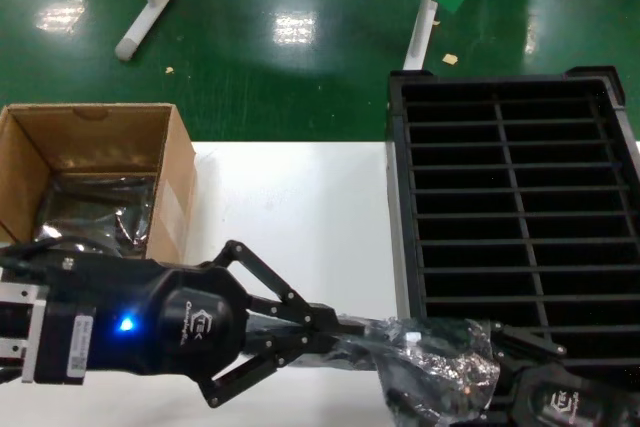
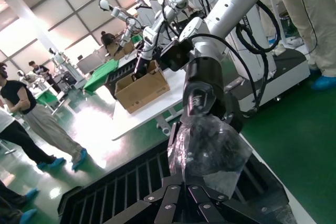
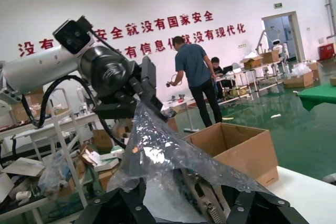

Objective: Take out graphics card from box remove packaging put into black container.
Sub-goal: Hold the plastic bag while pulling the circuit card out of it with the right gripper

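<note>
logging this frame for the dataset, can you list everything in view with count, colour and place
box: 1, brown cardboard, open, table's left edge, more grey bags inside
black container: 1, black, slotted, table's right side
packaging: 1, silvery-grey crinkly bag, near table edge between both claws
graphics card: 1, dark board partly visible inside the bag
table: 1, white
left claw: 1, black, shut on the bag's left end
right claw: 1, black, part open around the bag's right end
</note>
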